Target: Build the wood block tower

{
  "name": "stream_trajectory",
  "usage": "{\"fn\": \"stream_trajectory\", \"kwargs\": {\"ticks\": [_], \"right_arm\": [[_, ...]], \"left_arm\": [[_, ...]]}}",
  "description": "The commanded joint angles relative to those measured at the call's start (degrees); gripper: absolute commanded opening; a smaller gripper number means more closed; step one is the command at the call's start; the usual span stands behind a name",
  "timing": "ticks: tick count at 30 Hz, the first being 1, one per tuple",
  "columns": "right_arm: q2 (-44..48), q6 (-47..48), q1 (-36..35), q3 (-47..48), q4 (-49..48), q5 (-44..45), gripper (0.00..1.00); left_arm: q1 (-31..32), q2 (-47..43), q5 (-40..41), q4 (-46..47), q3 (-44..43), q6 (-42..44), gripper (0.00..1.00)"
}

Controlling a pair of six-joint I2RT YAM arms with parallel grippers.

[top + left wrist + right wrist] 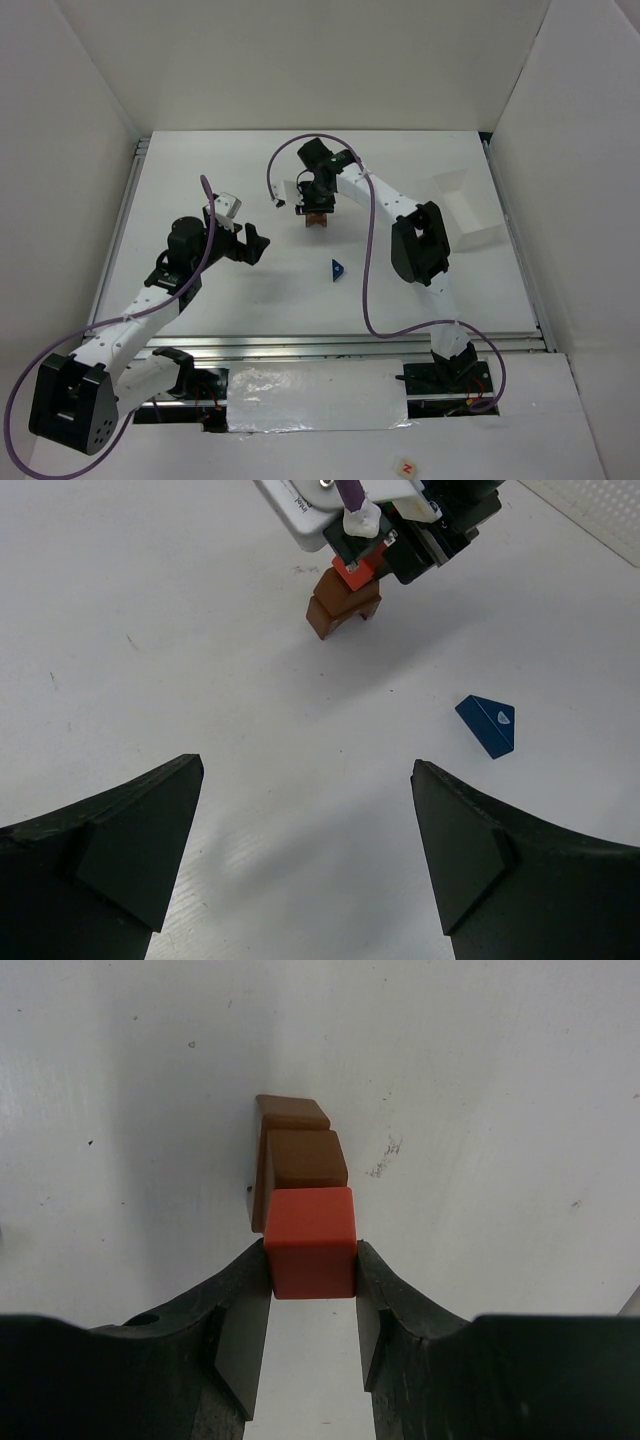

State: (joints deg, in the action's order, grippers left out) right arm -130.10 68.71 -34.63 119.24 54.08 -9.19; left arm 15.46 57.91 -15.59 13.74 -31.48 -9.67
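My right gripper (pixel 312 1270) is shut on the red cube (pixel 311 1242) and holds it over the brown blocks (pixel 300 1156), which stand stacked on the white table. From above, the right gripper (pixel 316 205) sits on top of the brown stack (pixel 318 219) at the table's back middle. The left wrist view shows the red cube (pixel 349 571) resting at the top of the brown blocks (pixel 342 604). The blue wedge (pixel 338 269) lies alone on the table, right of the stack in the left wrist view (pixel 488 723). My left gripper (pixel 305 810) is open and empty, left of both (pixel 256 245).
A white tray (pixel 466 208) stands at the back right of the table. White walls enclose the table on three sides. A metal rail (pixel 330 343) runs along the near edge.
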Motion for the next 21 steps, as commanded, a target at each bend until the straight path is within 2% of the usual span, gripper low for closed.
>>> {"fn": "stream_trajectory", "kwargs": {"ticks": [1, 21], "right_arm": [[0.1, 0.1, -0.5, 1.3, -0.2, 0.5, 0.20], [0.0, 1.0, -0.9, 0.8, -1.0, -0.4, 0.28]], "left_arm": [[-0.3, -0.5, -0.8, 2.5, 0.0, -1.1, 0.99], [-0.2, 0.1, -0.5, 2.0, -0.5, -1.1, 0.99]]}}
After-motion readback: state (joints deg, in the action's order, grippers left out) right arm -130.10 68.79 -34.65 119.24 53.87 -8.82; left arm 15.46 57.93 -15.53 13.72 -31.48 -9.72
